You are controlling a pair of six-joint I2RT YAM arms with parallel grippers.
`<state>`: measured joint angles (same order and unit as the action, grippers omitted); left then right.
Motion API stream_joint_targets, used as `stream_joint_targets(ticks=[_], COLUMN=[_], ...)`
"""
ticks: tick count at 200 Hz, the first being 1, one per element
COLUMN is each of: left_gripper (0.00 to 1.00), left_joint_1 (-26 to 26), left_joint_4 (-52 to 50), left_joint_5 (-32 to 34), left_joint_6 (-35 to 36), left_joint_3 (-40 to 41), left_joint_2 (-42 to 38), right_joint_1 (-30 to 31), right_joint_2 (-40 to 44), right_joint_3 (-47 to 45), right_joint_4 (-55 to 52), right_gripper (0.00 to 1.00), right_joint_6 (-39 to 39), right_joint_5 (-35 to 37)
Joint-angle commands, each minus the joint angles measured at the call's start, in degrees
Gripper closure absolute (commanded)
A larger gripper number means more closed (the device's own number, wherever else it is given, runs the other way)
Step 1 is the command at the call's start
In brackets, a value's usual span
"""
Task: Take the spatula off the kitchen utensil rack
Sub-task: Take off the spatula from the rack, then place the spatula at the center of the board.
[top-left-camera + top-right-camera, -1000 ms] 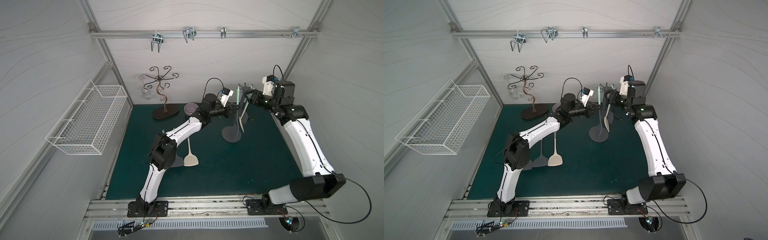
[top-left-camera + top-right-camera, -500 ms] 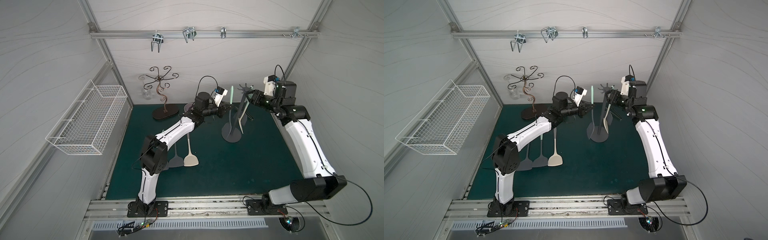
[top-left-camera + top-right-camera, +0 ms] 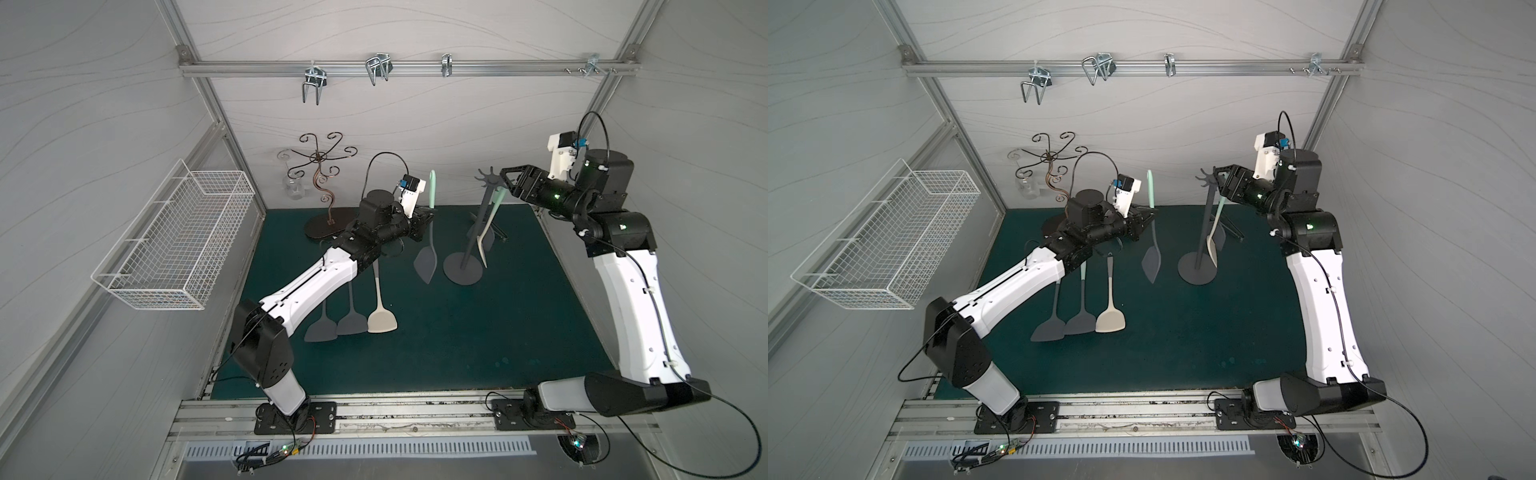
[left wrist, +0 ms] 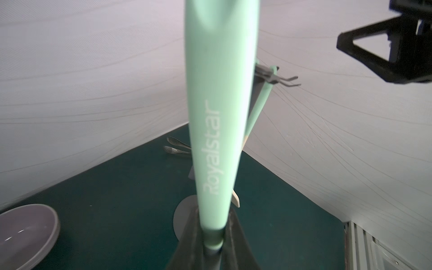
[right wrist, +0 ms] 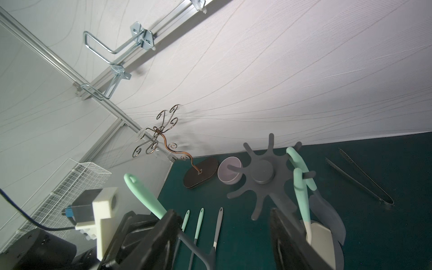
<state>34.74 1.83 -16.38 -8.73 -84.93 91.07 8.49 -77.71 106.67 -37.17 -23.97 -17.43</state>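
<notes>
The left gripper [image 3: 426,216] clamps the mint-handled, grey-bladed spatula [image 3: 427,262] upright, clear of the hooks [image 3: 483,173], at nine o'clock from the dark grey star-crowned kitchen utensil rack [image 3: 478,232]. The right gripper [image 3: 505,180] hovers at three o'clock, jaws spread, probably to steady the stand.

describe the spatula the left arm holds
Find the dark grey kitchen utensil rack on the green mat. Beside it is a mint-handled, grey-bladed spatula. It alone is held, blade down, in the left gripper.
</notes>
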Motion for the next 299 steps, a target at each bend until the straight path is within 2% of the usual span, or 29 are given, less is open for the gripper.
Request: stream_joint_targets(ticks=[1, 24, 46, 64, 94, 126, 147, 163, 186, 214, 241, 263, 299], left_gripper=[1.0, 1.0, 1.0, 1.0, 1.0, 1.0, 1.0, 1.0, 1.0, 1.0, 1.0, 1.0, 1.0], left_joint_1=[-0.3, -0.3, -1.0, -2.4, -6.4, -17.9, -22.4, -23.6, -25.8, -29.3, -31.9, -34.4, -36.6], left_joint_4=[-1.7, -6.8, -17.7, -27.7, -45.1, -57.5, -58.8, -60.4, -66.8, -72.6, -74.7, -70.5, -66.4], left_joint_5=[8.0, 15.0, 22.1, 23.9, 22.4, 7.6, 5.2, 6.7, 9.5, 12.7, 16.8, 17.3, 20.1], left_joint_6=[-0.3, -1.5, -2.8, -1.6, 6.2, 9.5, 11.5, 15.0, 18.4, 17.9, 16.5, 14.9, 14.2], left_joint_3=[1.0, 2.7, 0.3, -2.8, -8.3, -10.3, -9.1, -9.6, -14.2, -19.9, -22.4, -18.1, -13.5], left_joint_2=[-5.4, -10.0, -11.7, -11.5, -7.9, -2.5, -0.8, 0.9, 7.0, 15.7, 21.3, 19.9, 19.6], right_joint_1=[-0.1, -0.1, 0.0, 0.8, 5.5, 12.7, 16.8, 19.9, 22.8, 26.0, 29.9, 34.0, 38.7], right_joint_2=[3.3, 6.7, 9.6, 11.9, 17.3, 21.8, 24.0, 26.1, 29.0, 30.0, 26.0, 20.8, 14.6], right_joint_3=[0.5, -2.1, -5.0, -8.0, -15.3, -23.9, -29.8, -35.2, -42.8, -47.6, -49.3, -49.0, -48.9], right_joint_4=[-3.5, -4.9, -6.6, -7.9, -8.6, -8.6, -8.7, -7.8, -7.5, -5.9, -3.8, -3.1, 0.1], right_gripper=[0.36, 0.36, 0.36, 0.37, 0.38, 0.4, 0.41, 0.42, 0.42, 0.42, 0.42, 0.42, 0.41], right_joint_6=[0.3, 0.8, 1.5, 2.1, 3.0, 3.7, 3.8, 3.7, 3.1, 1.7, 1.2, 0.9, 0.7], right_joint_5=[-1.1, -0.5, -1.0, -1.0, 1.5, 6.3, 8.5, 10.1, 10.7, 10.0, 11.2, 13.7, 13.7])
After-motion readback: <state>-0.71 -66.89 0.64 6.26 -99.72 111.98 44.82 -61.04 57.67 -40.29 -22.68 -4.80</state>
